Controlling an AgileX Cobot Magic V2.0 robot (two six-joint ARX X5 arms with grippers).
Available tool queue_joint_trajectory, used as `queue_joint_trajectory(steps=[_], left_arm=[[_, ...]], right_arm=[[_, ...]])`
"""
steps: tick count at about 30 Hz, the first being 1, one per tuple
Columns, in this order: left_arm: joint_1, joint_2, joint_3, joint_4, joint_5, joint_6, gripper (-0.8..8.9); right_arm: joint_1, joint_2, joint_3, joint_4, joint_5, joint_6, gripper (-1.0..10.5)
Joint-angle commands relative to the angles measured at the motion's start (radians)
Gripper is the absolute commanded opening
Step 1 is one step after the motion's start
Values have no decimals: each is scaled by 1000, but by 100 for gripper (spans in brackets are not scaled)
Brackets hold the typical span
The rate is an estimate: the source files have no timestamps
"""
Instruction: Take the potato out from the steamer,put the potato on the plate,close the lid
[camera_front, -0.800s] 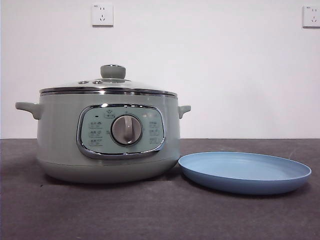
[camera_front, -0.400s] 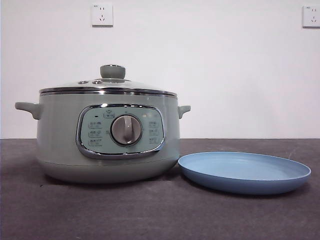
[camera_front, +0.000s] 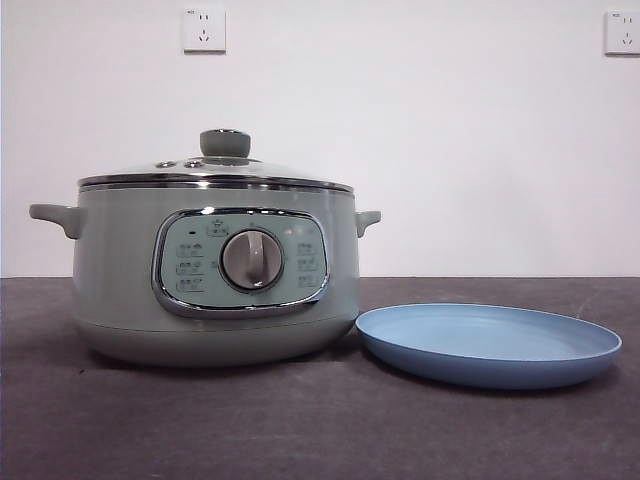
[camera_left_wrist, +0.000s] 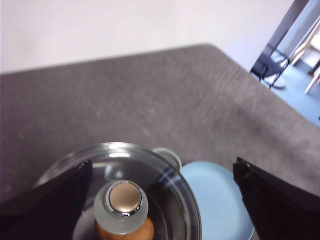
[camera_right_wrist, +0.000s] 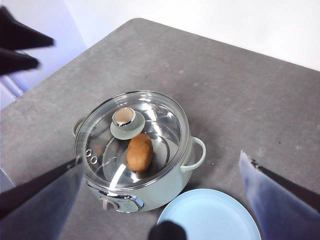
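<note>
The pale green steamer (camera_front: 215, 275) stands on the left of the table with the glass lid (camera_front: 215, 172) shut on it. Through the glass the brown potato (camera_right_wrist: 139, 152) lies inside the pot. The light-blue plate (camera_front: 488, 343) sits bare just right of the pot. My left gripper (camera_left_wrist: 162, 164) hovers open high above the lid's knob (camera_left_wrist: 125, 205); under the knob a bit of potato (camera_left_wrist: 125, 232) shows. My right gripper (camera_right_wrist: 161, 159) hangs open well above pot and plate (camera_right_wrist: 210, 217). Neither gripper shows in the front view.
The dark grey table (camera_front: 320, 430) runs in front of pot and plate. A white wall with two sockets (camera_front: 204, 30) stands behind. The left arm's black jaws (camera_right_wrist: 20, 45) show far off in the right wrist view. The table's far edge (camera_left_wrist: 260, 85) borders the white wall.
</note>
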Motion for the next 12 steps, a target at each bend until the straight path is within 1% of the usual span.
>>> queue_joint_trajectory(steps=[1,5,12], left_arm=[[-26,61,2,5,-26,13,475],[-49,140,2,5,-83,14,475],[-71,254,2,-10,-162,39,475]], right_arm=[[2,-3,3,3,3,11,659],[2,-3,3,3,3,25,658],[2,-3,3,-2,5,25,658]])
